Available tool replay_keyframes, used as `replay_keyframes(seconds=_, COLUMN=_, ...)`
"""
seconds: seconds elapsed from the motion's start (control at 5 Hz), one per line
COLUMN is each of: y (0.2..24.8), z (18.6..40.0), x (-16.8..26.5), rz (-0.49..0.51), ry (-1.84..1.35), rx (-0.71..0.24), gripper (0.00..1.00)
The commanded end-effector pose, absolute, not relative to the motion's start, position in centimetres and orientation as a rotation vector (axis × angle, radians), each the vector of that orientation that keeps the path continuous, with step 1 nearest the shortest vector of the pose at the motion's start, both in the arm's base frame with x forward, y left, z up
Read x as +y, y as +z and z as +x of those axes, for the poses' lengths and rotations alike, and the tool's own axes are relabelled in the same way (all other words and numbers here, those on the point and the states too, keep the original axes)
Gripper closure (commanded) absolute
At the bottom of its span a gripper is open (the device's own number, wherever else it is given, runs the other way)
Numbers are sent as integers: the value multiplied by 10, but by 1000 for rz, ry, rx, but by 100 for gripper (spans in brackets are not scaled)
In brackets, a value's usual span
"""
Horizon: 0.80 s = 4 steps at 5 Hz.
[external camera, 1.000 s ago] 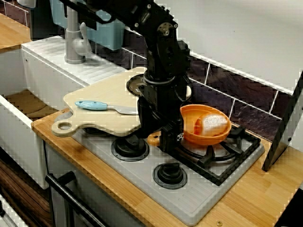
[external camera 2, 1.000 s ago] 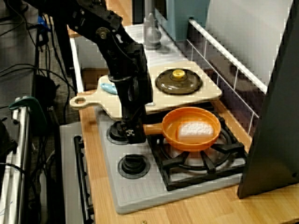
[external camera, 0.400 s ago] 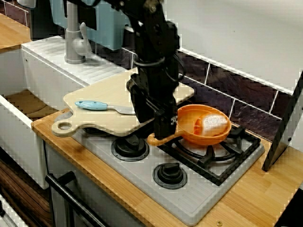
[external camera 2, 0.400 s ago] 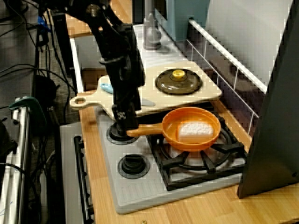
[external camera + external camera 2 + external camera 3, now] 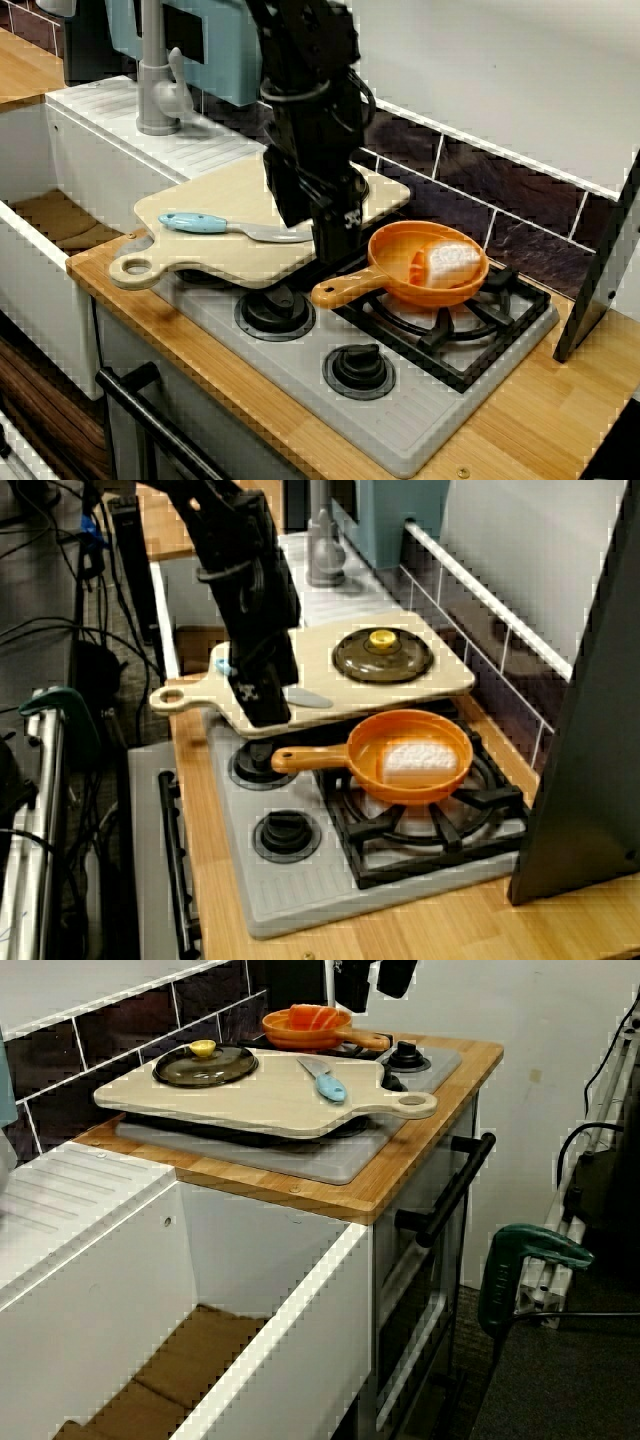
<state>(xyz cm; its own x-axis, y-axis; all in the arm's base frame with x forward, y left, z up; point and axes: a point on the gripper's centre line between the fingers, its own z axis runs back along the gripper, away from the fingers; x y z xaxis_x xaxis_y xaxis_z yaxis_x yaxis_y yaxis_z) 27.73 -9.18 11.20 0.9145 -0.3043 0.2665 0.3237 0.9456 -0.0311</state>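
My gripper [image 5: 335,238] hangs above the near edge of the cutting board [image 5: 215,198], just beside and higher than the tip of the pan handle [image 5: 345,290], with no contact to it. In the view from the sink end, the gripper [image 5: 372,1000] shows two dark fingers [image 5: 352,990] with a clear gap between them: the jaws stand apart and nothing is held. The nearest thing is the orange pan [image 5: 400,265]. It is a shallow round pan of glossy orange plastic with a low rim and a straight handle of a duller orange-tan shade. It sits level on the black grate [image 5: 480,330] of the stove's rear burner, close to the tiled wall. In the view from above the oven front, the pan [image 5: 365,758] has its handle [image 5: 305,760] pointing away from the grate toward the round stove knob [image 5: 258,763]. A white ridged block [image 5: 415,757] lies inside the pan, against the side away from the handle. On the cutting board lie a knife with a blue handle [image 5: 195,222] and a dark lid with a yellow knob [image 5: 383,655], both well apart from the pan.
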Motion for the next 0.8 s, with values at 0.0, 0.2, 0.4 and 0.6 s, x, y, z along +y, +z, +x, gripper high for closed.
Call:
replay_keyframes(seconds=0.0, y=139, z=314, x=-60, rz=16, ry=-394, rx=-316, gripper=0)
replay_keyframes(seconds=0.2, y=141, z=332, x=-46, rz=8, ry=-437, rx=-295, gripper=0)
replay_keyframes(seconds=0.4, y=143, z=352, x=-27, rz=21, ry=-485, rx=-287, gripper=0)
replay_keyframes(seconds=0.6, y=137, z=362, x=-16, rz=32, ry=-533, rx=-247, gripper=0)
